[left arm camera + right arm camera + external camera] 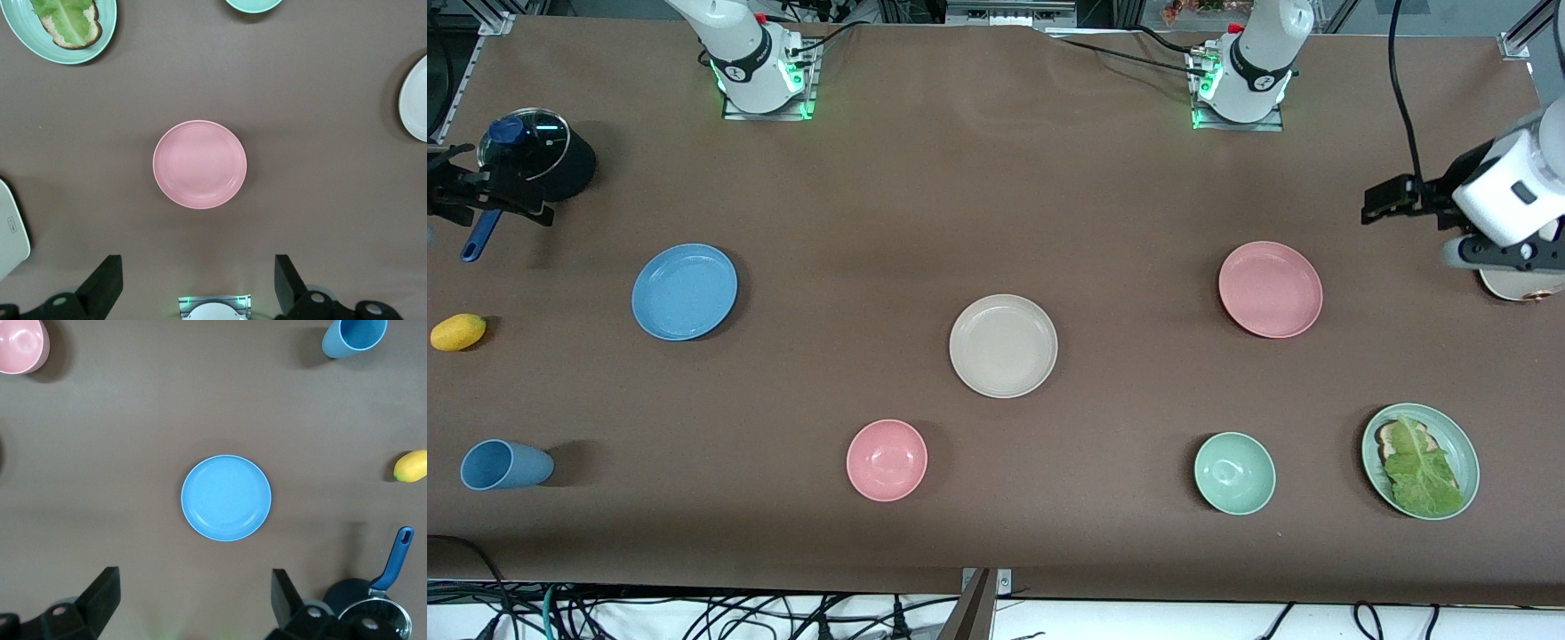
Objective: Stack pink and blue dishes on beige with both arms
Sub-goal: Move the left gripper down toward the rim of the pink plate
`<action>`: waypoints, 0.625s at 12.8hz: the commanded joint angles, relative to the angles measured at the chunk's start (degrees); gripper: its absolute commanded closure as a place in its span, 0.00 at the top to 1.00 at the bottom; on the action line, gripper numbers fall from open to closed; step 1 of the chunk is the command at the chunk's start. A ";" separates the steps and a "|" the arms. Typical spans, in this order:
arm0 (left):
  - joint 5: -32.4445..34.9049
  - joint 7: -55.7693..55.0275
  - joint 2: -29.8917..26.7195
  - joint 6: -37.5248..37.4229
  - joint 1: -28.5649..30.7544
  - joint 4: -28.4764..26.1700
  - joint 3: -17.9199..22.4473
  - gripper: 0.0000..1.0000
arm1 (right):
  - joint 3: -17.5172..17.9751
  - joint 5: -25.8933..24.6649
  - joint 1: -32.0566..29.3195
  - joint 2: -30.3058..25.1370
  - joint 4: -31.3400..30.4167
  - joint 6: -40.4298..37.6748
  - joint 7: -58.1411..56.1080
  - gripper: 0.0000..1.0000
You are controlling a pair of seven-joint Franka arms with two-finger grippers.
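The beige plate (1003, 345) lies at the table's middle. The light blue plate (685, 291) lies toward the right arm's end, the pink plate (1270, 289) toward the left arm's end. All three are bare and apart. My left gripper (1383, 203) hangs high and open, empty; in the left wrist view its fingers (107, 280) stand wide, with the pink plate (199, 164) below. My right gripper (529, 209) also hangs high, open and empty, over the table near the blue plate (226, 497).
Nearer the front camera stand a pink bowl (887, 460), a green bowl (1234, 473), a pale green plate with bread and lettuce (1420, 460) and a blue cup. A yellow fruit (458, 332) and a lidded black pot (538, 156) sit at the right arm's end.
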 commanded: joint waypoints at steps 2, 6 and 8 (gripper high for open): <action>-0.19 0.38 4.94 0.88 0.35 1.92 -0.23 1.00 | -0.10 -0.21 0.04 -0.85 -0.68 -0.09 0.28 1.00; 0.07 0.38 10.91 1.75 -0.27 2.18 -0.32 1.00 | -0.10 -0.21 0.13 -0.85 -0.68 -0.09 0.28 1.00; -0.02 0.38 13.90 3.60 -0.35 2.18 -0.41 1.00 | -0.10 -0.21 0.05 -0.85 -0.68 -0.18 0.28 1.00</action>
